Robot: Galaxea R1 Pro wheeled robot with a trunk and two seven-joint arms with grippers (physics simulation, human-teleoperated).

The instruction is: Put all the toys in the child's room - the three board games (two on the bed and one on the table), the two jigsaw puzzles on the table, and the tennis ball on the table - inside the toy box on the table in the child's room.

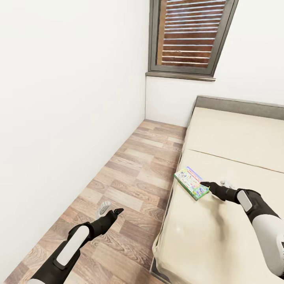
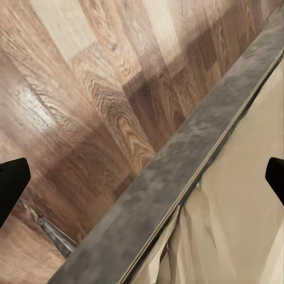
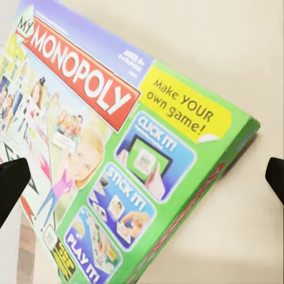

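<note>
I am standing beside the bed point(image 1: 221, 236) with my right gripper point(image 1: 206, 185) reaching over the mattress toward the Monopoly board game point(image 1: 191, 182), which lies flat near the bed's edge, one end poking slightly past it above the wood floor point(image 1: 130, 185). In the right wrist view the green-edged box point(image 3: 118, 154) sits squarely between my two dark fingertips point(image 3: 12, 186), which stand spread wide to either side with nothing between them yet. My left gripper point(image 1: 110, 211) hangs low over the floor by the bed frame point(image 2: 177, 177), also spread and carrying nothing. The step in hand, as I judge it, is picking up this game. The box is thin and lies flat on soft bedding, so a pinch across its broad face looks unlikely to work; I would line one finger under the overhanging end and the other on the cover, then close gently so the box does not skid toward the floor. Once it is clamped I want to lift straight up before swinging away. The toy box and the other toys are somewhere behind me, so a drive follows.
</note>
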